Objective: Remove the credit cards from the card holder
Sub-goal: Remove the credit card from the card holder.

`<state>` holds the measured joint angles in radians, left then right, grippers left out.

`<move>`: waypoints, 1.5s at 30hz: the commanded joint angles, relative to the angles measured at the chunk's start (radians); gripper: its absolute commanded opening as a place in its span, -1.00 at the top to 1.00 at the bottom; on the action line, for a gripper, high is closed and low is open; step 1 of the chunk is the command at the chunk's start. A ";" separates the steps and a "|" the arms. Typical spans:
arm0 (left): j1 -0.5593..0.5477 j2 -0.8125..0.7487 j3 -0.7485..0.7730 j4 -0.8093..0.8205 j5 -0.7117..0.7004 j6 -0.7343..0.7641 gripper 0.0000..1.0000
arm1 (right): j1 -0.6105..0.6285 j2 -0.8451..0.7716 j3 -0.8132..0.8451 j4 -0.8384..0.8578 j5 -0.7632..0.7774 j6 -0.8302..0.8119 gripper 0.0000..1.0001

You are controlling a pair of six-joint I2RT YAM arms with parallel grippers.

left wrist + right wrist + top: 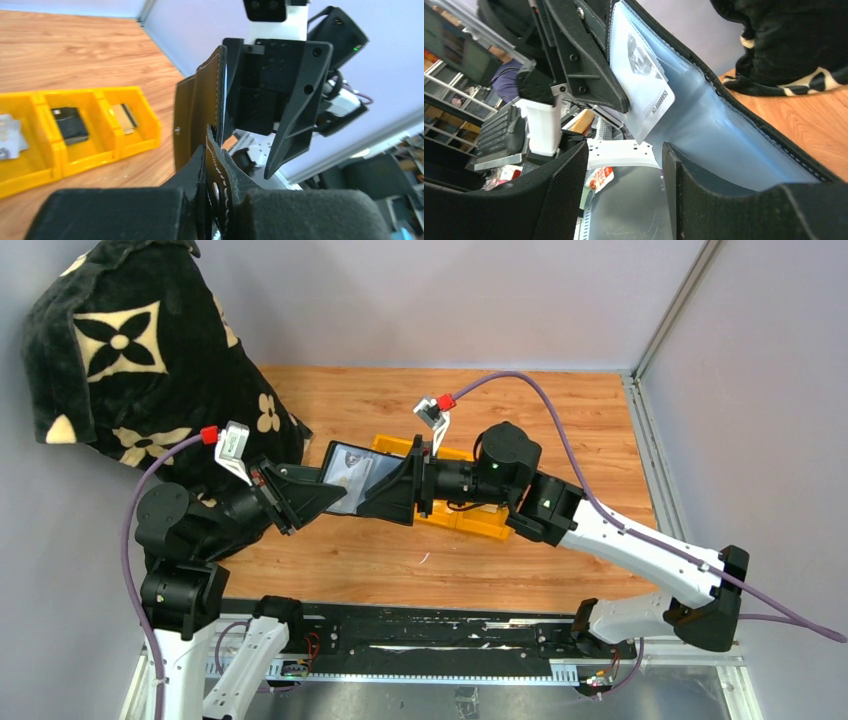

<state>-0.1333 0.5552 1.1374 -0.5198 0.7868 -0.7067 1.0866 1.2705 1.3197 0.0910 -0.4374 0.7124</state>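
Observation:
The black card holder (345,480) hangs open in the air between both arms. My left gripper (312,498) is shut on its leather edge by the snap, as the left wrist view (216,200) shows; the holder (200,107) rises from the pads. My right gripper (388,495) is open at the holder's other end. In the right wrist view its jaws (624,190) stand apart with nothing between them, one pad against the holder's clear sleeve (724,135). A silvery-white credit card (644,82) sticks partly out of the sleeve, its corner just above the gap. It also shows from above (352,466).
A yellow three-compartment bin (478,518) lies on the wooden table under the right arm. In the left wrist view the bin (102,155) holds a silvery card (7,135), a small black block (70,125) and a tan striped card (125,117). A black flowered cushion (140,350) stands at the far left.

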 commanded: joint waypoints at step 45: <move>0.000 -0.011 -0.046 0.260 0.235 -0.275 0.76 | -0.042 0.004 -0.058 0.415 -0.169 0.217 0.97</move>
<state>-0.1333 0.5301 1.0805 -0.2825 1.0031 -0.9577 1.0527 1.2915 1.2694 0.4522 -0.5785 0.9180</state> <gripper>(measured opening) 0.198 0.007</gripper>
